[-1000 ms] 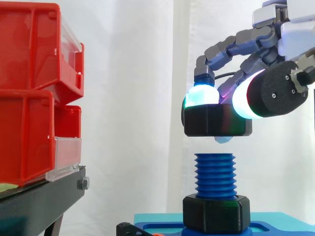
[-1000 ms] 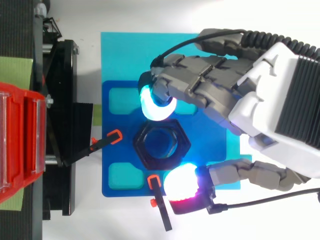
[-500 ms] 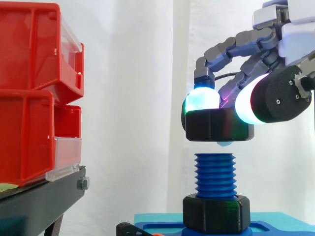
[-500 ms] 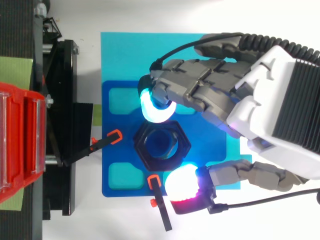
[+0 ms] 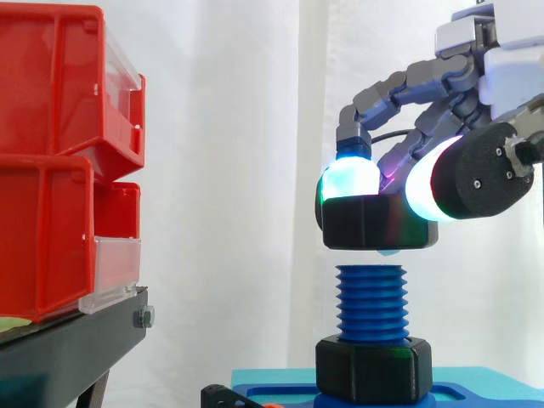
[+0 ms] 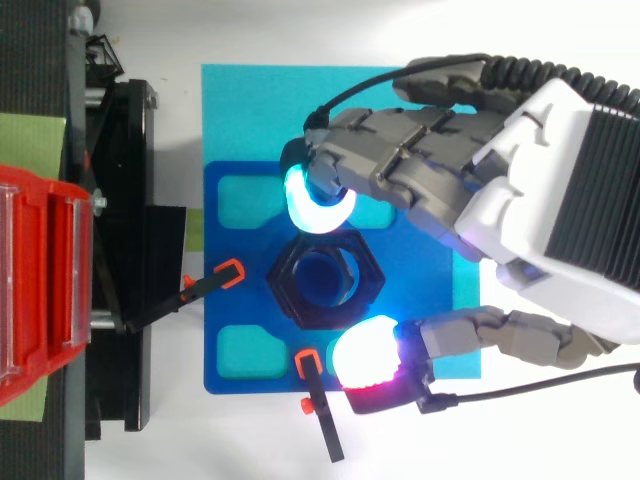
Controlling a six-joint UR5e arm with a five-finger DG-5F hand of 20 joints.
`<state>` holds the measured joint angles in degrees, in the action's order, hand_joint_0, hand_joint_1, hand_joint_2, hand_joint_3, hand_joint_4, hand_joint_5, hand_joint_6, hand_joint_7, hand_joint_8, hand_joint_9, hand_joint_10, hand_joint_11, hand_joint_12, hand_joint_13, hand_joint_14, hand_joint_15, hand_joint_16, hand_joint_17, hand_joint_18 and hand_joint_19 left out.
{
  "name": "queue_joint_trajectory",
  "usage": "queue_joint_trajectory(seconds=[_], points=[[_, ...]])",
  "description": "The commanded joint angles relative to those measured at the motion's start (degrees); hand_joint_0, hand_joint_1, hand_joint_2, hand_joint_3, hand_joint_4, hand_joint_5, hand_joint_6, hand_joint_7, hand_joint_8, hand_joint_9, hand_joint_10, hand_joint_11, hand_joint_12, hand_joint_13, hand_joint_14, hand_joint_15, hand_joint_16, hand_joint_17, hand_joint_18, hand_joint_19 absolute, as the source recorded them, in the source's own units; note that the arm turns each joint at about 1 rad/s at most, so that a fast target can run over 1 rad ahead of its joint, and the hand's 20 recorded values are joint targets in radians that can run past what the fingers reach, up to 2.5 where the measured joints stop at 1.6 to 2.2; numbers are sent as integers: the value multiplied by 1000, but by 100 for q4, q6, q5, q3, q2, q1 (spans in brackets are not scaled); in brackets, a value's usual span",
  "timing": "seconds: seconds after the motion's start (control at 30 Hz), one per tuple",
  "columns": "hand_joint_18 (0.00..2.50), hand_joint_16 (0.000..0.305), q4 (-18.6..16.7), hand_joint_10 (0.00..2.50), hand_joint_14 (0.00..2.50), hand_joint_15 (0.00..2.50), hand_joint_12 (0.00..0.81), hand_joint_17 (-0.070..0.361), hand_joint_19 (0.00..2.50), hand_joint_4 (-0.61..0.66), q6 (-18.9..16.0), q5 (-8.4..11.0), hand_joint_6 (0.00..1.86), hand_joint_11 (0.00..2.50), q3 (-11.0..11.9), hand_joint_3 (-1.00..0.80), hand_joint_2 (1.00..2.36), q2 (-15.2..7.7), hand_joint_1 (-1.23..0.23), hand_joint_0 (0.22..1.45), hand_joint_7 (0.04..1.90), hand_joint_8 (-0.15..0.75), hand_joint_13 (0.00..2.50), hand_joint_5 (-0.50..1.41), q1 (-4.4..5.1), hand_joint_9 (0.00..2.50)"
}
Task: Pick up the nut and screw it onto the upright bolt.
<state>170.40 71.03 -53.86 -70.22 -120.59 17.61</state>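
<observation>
Fingers and thumb of the hand (image 5: 442, 81) curl in a pinch on the black hexagonal plastic nut (image 5: 378, 223), which in the side view hangs level under the fingertips. It sits just above the tip of the upright blue threaded plastic bolt (image 5: 371, 302) below the hand and looks not yet engaged. From above, the blue bolt top shows roughly centred in the nut's hole between the glowing pads (image 6: 318, 205), so the hand should probably lower straight, keep the nut level to avoid cross-threading, then turn under light downward pressure.
</observation>
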Motion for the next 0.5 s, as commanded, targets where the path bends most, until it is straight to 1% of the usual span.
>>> queue_joint_trajectory(seconds=[0.0,0.2,0.27,0.3,0.33,0.47], points=[[611,52,-51,11,3,96,454,117,376,299,78,-36,502,346,0,-500,1000,-9,-734,588,1275,355,721,-145,-29,806],[599,51,-183,11,3,94,451,115,387,299,271,-36,502,341,-9,-500,1000,-9,-734,588,1276,355,726,-145,-29,807],[596,51,-183,11,3,95,453,114,386,302,271,-36,501,346,-44,-500,1000,0,-731,588,1273,354,728,-144,-29,807],[594,51,-245,10,3,92,452,114,384,299,271,-36,501,340,-114,-500,1000,0,-731,588,1277,352,728,-144,-21,808],[580,51,-403,11,3,98,452,114,383,305,271,-36,502,345,-193,-500,1000,0,-731,588,1276,355,729,-144,-12,807],[566,50,-807,11,4,94,452,112,376,300,289,-28,502,339,-316,-500,1000,-9,-730,587,1276,353,731,-145,6,808]])
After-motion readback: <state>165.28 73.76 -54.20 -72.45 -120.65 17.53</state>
